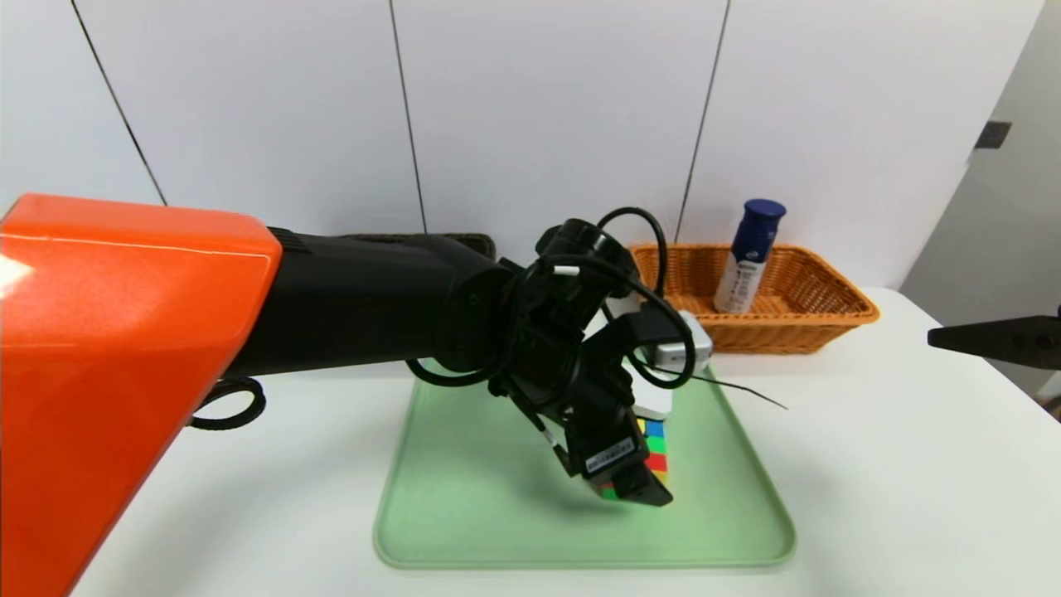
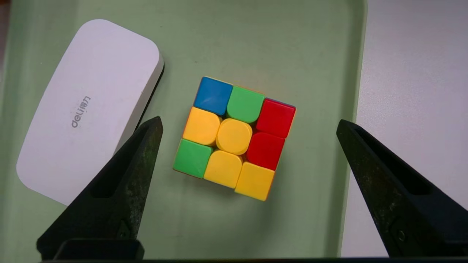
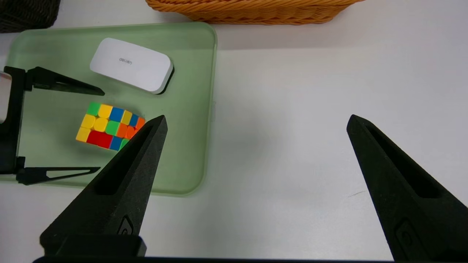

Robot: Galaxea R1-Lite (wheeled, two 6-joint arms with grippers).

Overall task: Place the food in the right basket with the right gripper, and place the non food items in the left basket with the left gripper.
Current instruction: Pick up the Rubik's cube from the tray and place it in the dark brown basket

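Observation:
The multicoloured puzzle cube (image 2: 234,137) (image 3: 109,126) lies on a pale green tray (image 1: 464,514). Beside it lies the flat white case (image 2: 87,109) (image 3: 131,65). My left gripper (image 2: 249,120) hangs open straight above the cube, one finger to each side, touching nothing. In the head view the left wrist covers most of the cube (image 1: 656,448). The blue-capped bottle (image 1: 750,257) stands inside the orange basket (image 1: 796,307) at the back right. My right gripper (image 3: 256,117) is open and empty over bare table right of the tray.
Only a sliver of the dark brown basket (image 1: 464,242) (image 3: 25,14) shows behind the left arm, at the back left. The tray's raised rim (image 2: 360,73) runs close to the cube. A white table (image 1: 870,464) stretches right of the tray.

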